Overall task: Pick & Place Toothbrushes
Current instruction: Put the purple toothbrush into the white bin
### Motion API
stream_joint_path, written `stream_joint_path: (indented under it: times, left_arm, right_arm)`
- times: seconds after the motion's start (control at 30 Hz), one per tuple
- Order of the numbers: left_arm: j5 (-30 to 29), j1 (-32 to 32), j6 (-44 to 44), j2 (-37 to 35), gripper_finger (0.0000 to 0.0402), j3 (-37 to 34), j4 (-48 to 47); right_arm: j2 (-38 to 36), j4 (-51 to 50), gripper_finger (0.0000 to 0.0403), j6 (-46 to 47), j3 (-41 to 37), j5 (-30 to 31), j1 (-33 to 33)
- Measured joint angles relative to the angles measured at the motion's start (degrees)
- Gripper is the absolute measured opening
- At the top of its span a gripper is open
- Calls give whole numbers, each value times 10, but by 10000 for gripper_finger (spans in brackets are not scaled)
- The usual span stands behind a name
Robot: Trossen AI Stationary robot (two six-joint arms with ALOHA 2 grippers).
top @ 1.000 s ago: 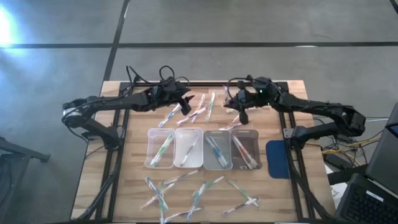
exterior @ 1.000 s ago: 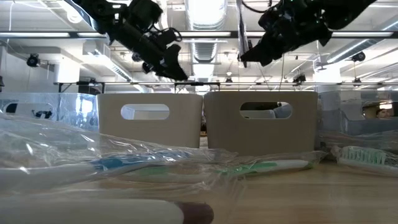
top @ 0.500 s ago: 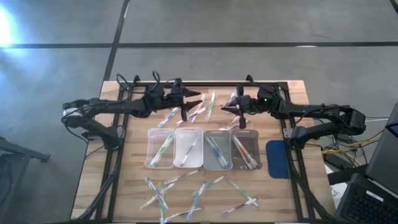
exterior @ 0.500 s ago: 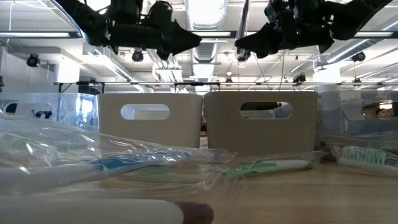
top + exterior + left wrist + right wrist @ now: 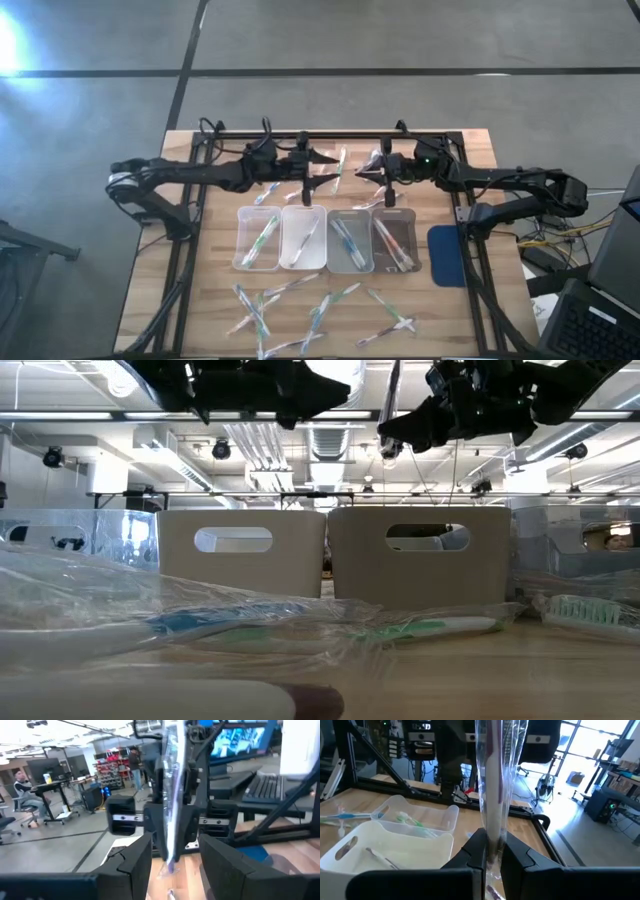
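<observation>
From above, the right gripper (image 5: 378,172) pinches a wrapped toothbrush (image 5: 377,160) at about one o'clock on the table. The left gripper (image 5: 328,165), fingers spread and empty, faces it from eleven o'clock. This looks like a hand-over; next the left fingers must close around the wrapper. Four trays (image 5: 303,213) in the middle each hold toothbrushes.

In the right wrist view, the toothbrush stands upright in the clenched fingers (image 5: 517,852).
</observation>
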Motion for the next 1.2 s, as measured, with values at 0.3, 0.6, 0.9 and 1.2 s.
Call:
stream_joint_path:
  times: [0.3,0.6,0.9,1.2]
  left_arm:
    - [-5,-6,11,51,170,76,-42]
    - [-5,-11,12,78,170,102,-46]
    - [-1,-13,15,78,170,103,-46]
    - [0,-14,15,77,170,103,-71]
  right_arm:
    - [0,-1,23,16,0,0,1]
    - [3,6,23,20,0,0,9]
    - [64,60,23,28,17,0,27]
    - [136,53,23,44,62,-1,27]
